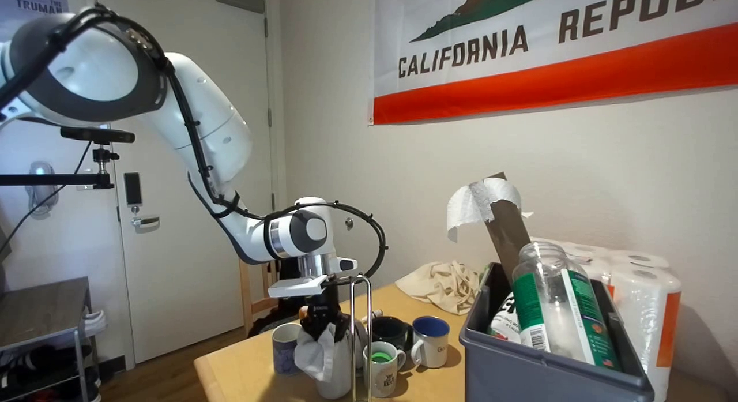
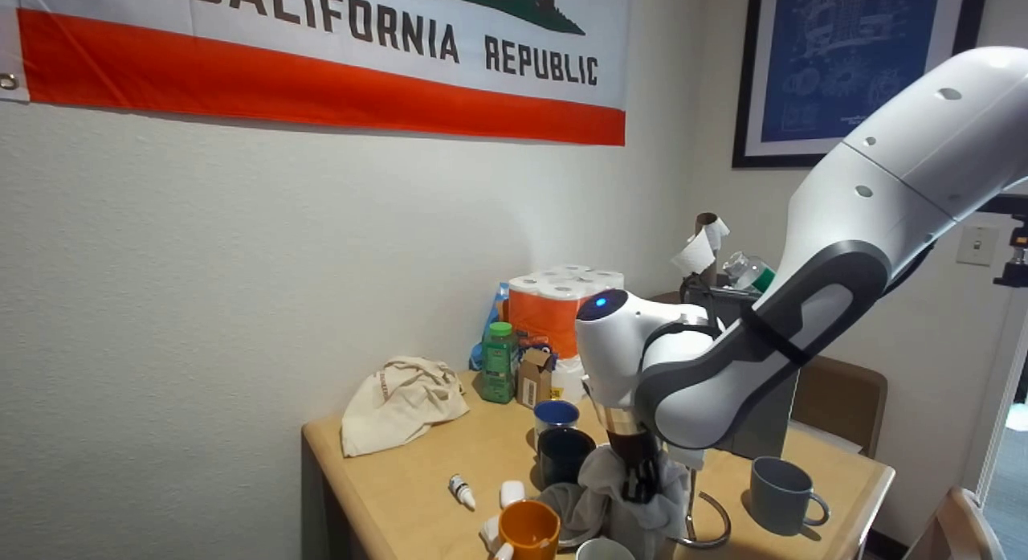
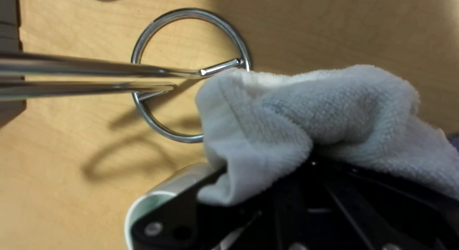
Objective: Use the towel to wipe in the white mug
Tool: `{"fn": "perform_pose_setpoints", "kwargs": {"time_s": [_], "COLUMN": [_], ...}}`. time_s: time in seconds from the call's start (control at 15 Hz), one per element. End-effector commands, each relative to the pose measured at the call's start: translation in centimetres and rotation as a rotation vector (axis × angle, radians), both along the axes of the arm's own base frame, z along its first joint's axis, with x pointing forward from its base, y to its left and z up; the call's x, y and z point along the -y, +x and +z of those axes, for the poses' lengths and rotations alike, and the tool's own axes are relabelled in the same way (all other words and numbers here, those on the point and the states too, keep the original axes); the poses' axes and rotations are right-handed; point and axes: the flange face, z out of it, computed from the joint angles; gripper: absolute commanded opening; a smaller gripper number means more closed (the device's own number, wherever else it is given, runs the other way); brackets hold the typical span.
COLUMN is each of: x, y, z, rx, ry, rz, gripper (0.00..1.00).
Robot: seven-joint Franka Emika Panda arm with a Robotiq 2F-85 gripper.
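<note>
The tan wood tabletop [image 1: 242, 370] carries the whole job, which I judge to be partway through. In an exterior view a grey plastic storage bin [image 1: 548, 379] hides its right edge. A crumpled cream cloth bag [image 2: 401, 407] lies by the left corner in an exterior view and looks to have no part in the work. An upright chrome wire stand [image 3: 107, 69] rises well in from the corners. Just beside it the black robot hand [image 1: 326, 327] points down, grasping the bunched white terry towel [image 3: 315, 117], though the folds hide its tips. Picking up the towel is therefore done.

The next stage is less plain. Beneath the hand shows a smooth pale upright shape [image 1: 335, 384], and I cannot tell whether it is hanging towel or a partly covered mug. If a mug, the wiping may be under way; if not, it has yet to start. The printed white ceramic mug with a green inside [image 1: 385, 379] stands near the towel, farther from the tabletop's left corner in an exterior view, and no towel shows in its mouth. Nor does any in the white ceramic mug with a blue inside [image 1: 429, 347], toward the far edge. Left to do, as I judge: rub the mug's inside, then draw the towel out.
</note>
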Motion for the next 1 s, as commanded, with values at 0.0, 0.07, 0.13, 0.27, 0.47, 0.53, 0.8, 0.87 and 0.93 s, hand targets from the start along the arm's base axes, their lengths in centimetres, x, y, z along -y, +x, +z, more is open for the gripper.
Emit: {"fn": "perform_pose_setpoints", "kwargs": {"time_s": [0.0,0.07,0.13,0.27,0.47,0.53,0.8,0.87,0.93], "x": [0.1,0.2,0.2,0.4,0.7,0.8,1.0,1.0,0.9], "y": [-0.1,-0.1,0.0,0.3,1.0,1.3,2.5,2.8,3.1], "z": [-0.3,-0.2,0.1,0.9,2.0,2.4,4.2,4.6,5.1], "rx": [0.001,-0.002,-0.007,-0.006,0.003,0.009,0.011,0.009,0.009], "ry": [0.011,0.021,0.031,0.041,0.053,0.062,0.095,0.106,0.128], "rz": [-0.010,-0.011,-0.010,-0.011,0.001,0.002,0.030,0.039,0.049], "gripper": [0.01,0.01,0.01,0.01,0.01,0.01,0.01,0.01,0.01]}}
